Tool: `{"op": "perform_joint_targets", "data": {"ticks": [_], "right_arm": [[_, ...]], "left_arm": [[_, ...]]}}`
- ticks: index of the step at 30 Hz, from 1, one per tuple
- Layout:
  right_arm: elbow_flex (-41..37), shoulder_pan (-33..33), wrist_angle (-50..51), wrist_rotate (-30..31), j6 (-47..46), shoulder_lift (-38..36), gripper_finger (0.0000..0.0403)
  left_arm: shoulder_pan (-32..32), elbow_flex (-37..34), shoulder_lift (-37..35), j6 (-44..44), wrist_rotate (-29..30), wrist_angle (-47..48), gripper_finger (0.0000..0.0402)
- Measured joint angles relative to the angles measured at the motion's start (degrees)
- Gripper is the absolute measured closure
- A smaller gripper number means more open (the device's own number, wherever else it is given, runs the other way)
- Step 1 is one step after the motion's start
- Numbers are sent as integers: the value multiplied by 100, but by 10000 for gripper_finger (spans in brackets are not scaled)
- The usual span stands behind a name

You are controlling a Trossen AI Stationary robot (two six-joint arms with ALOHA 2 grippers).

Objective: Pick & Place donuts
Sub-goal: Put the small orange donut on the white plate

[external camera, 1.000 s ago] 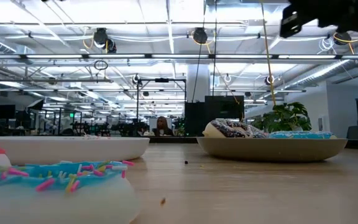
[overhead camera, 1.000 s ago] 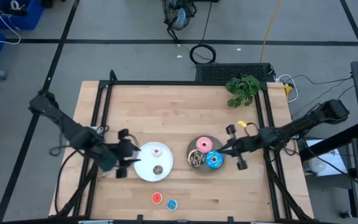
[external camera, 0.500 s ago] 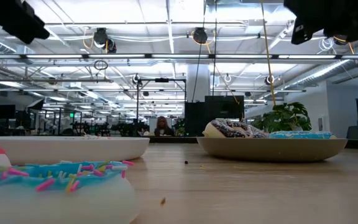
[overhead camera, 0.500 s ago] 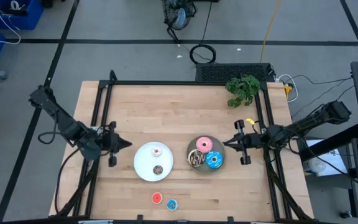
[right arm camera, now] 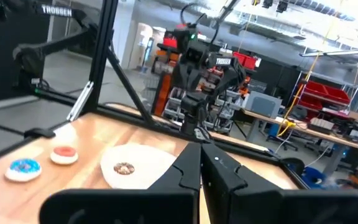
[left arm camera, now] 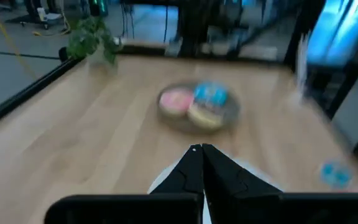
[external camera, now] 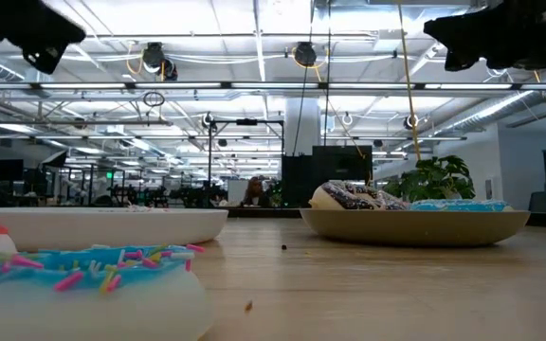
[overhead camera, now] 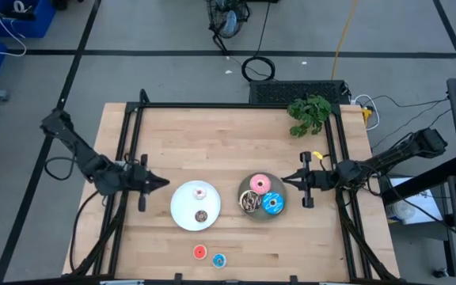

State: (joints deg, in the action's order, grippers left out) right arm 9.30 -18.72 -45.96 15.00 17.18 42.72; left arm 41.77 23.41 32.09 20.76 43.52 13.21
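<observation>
The white plate (overhead camera: 195,205) holds the tiny white-pink donut (overhead camera: 199,191) and the tiny brown donut (overhead camera: 201,215). The grey plate (overhead camera: 261,196) holds the pink (overhead camera: 259,185), brown streaked (overhead camera: 250,203) and blue streaked (overhead camera: 273,204) donuts. The tiny red (overhead camera: 199,252) and tiny blue (overhead camera: 218,260) donuts lie on the table near its front edge. My left gripper (overhead camera: 158,182) is shut and empty, raised, left of the white plate. My right gripper (overhead camera: 285,180) is shut and empty, raised, right of the grey plate.
A green plant (overhead camera: 309,113) stands at the table's far right corner. A black frame (overhead camera: 236,105) runs along the table's far and side edges. Bare wood lies across the far half of the table (overhead camera: 220,146).
My left gripper has drawn back from the white plate toward the table's left edge. My right gripper has drawn back a little from the grey plate toward the table's right edge and levelled out. The donuts and plates have stayed in place.
</observation>
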Motion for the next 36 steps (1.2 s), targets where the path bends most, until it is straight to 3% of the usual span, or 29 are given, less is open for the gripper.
{"op": "perform_joint_targets", "data": {"ticks": [7,11,14,26,36], "right_arm": [[0,0,-45,-2,165,0,403],[0,-2,-95,-2,161,-2,403],[0,-2,-126,-2,146,-2,403],[0,-2,-190,-4,-112,0,403],[0,-2,-170,-4,-148,-2,403]], "left_arm": [[-130,3,882,-752,-298,-2077,378],[-118,495,1998,-968,-333,-2250,377],[-52,1200,2906,-989,-694,-2039,376],[512,4850,5819,-1000,-773,834,376],[538,7509,7764,241,-1082,3951,376]]}}
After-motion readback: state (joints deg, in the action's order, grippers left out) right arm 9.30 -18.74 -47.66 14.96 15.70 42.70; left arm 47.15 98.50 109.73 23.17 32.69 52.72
